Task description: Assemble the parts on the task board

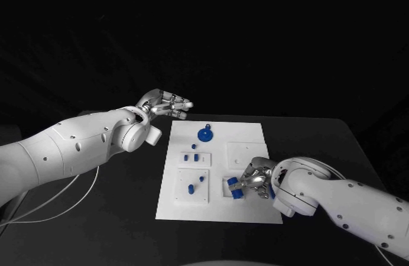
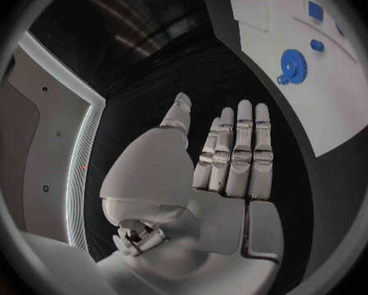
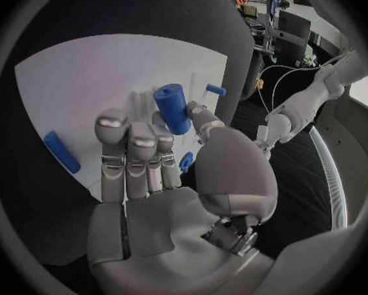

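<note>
1. Your right hand is low over the near right part of the task board. Its fingers lie side by side, and its thumb is bent toward a blue cylinder.
2. The cylinder sits between the thumb tip and the fingers. You cannot tell for sure if the hand pinches it or just touches it.
3. The cylinder's long side runs from the thumb outward, away from the palm. Its flat round end points away from the hand, out over the white board.
4. A small blue bar lies flat on the board, on the finger side of your right hand and apart from it. It lies slanted.
5. Your left hand is up by the far left corner of the board. Its fingers are straight and pressed together, with nothing in them.
6. A blue gear lies on the board near your left hand, past its fingertips.
</note>
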Motion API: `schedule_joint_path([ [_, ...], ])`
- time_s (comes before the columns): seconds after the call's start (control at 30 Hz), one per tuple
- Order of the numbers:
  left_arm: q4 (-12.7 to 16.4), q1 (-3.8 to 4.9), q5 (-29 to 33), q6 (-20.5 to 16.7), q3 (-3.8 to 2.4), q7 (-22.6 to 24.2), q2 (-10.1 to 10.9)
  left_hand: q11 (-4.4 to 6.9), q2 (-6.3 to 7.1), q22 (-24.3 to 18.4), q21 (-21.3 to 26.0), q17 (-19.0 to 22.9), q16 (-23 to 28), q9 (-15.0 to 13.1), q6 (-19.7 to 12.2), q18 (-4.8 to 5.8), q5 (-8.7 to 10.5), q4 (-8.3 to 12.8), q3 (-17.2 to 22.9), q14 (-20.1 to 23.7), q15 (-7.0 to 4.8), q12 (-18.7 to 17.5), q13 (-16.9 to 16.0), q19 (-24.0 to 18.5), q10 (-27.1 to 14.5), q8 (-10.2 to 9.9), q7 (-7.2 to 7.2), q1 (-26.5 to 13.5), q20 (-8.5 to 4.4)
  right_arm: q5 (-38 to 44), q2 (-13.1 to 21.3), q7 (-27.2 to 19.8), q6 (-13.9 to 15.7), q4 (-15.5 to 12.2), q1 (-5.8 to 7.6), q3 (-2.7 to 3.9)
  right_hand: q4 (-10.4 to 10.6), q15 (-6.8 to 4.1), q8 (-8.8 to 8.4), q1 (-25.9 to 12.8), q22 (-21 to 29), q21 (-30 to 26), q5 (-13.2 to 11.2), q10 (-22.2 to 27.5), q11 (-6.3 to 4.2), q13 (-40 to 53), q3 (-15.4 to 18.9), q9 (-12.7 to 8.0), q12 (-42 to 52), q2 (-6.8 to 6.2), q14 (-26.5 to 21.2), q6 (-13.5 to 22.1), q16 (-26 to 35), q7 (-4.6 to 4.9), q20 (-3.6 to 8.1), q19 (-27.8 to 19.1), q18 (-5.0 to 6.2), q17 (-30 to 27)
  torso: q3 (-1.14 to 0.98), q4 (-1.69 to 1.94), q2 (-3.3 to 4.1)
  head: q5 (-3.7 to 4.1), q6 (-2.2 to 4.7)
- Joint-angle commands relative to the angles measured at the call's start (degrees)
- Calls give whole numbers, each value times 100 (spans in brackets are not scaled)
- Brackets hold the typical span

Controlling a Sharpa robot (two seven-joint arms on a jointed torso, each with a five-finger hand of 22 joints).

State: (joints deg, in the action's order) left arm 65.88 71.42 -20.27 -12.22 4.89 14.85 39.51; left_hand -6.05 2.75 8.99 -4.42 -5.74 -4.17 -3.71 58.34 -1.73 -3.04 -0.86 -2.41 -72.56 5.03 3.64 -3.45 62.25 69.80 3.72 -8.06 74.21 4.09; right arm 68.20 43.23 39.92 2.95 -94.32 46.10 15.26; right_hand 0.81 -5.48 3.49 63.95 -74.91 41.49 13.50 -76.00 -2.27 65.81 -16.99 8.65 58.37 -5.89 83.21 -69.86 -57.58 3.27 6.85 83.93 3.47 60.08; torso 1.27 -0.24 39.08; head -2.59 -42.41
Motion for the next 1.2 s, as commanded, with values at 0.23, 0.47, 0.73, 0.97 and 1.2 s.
schedule_joint_path([
  [0.23, 8, 3, 34, 111, -2, 2, -13, -2, 34, -14, -17, -2, 38, -5, -23, 31, -30, -11, 19, 54, 1, -12, -7, -45, -55, 5, -8, -11, 3, 340, -157, 8, -79, 124, 10, -38, 265, -16, 16, -139, -437, 18, -216, -162, -76, 51, -25, 23, 53, -84, 31, -274, -34, -188, 9, 325, -70, -29, 1, -3, 1, -18, -11],
  [0.47, 7, 3, 32, 122, -2, -12, -8, -6, 35, -36, -20, 0, 38, -4, -30, 27, -32, -20, 22, 68, 6, -11, -7, -49, -66, 5, -12, -17, 8, 356, -245, -16, -46, 181, 12, -43, 292, -18, 14, -157, -438, 32, -224, -173, -78, 68, -40, 22, 62, -85, 28, -278, -26, -189, 12, 325, -73, -42, -3, -6, 1, -33, -15],
  [0.73, 8, 3, 27, 143, -2, -34, -6, -8, 33, -45, -21, 1, 38, -5, -33, 26, -32, -29, 26, 74, 8, -12, -7, -51, -73, 5, -13, -22, 11, 363, -301, -20, -93, 232, 13, -45, 406, -17, 15, -259, -437, 42, -303, -178, -77, 78, -43, 18, 54, -87, 27, -285, -22, -189, 12, 324, -74, -52, -1, -6, 0, -37, -22],
  [0.97, 8, 3, 25, 144, -2, -40, -3, -8, 33, -45, -21, 1, 38, -5, -33, 26, -32, -29, 26, 74, 8, -12, -7, -51, -73, 5, -13, -22, 11, 363, -342, -21, -135, 279, 13, -60, 684, -11, 16, -424, -435, 44, -629, -183, -67, 84, -85, 22, 38, -165, 26, -291, -30, -173, 6, 324, -71, -56, -1, -4, 2, -36, -22],
  [1.2, 7, 3, 23, 132, -2, -45, 0, -9, 31, -55, -24, 1, 37, -4, -44, 24, -32, -36, 28, 77, 9, -11, -7, -50, -75, 2, -16, -24, 12, 351, -347, -52, -164, 264, 13, -72, 1280, -22, 22, -541, -442, 69, -1070, -198, -70, 94, 35, 18, 19, -421, 21, -303, -32, -182, 27, 326, -83, -42, -2, -4, -1, -23, -29],
])
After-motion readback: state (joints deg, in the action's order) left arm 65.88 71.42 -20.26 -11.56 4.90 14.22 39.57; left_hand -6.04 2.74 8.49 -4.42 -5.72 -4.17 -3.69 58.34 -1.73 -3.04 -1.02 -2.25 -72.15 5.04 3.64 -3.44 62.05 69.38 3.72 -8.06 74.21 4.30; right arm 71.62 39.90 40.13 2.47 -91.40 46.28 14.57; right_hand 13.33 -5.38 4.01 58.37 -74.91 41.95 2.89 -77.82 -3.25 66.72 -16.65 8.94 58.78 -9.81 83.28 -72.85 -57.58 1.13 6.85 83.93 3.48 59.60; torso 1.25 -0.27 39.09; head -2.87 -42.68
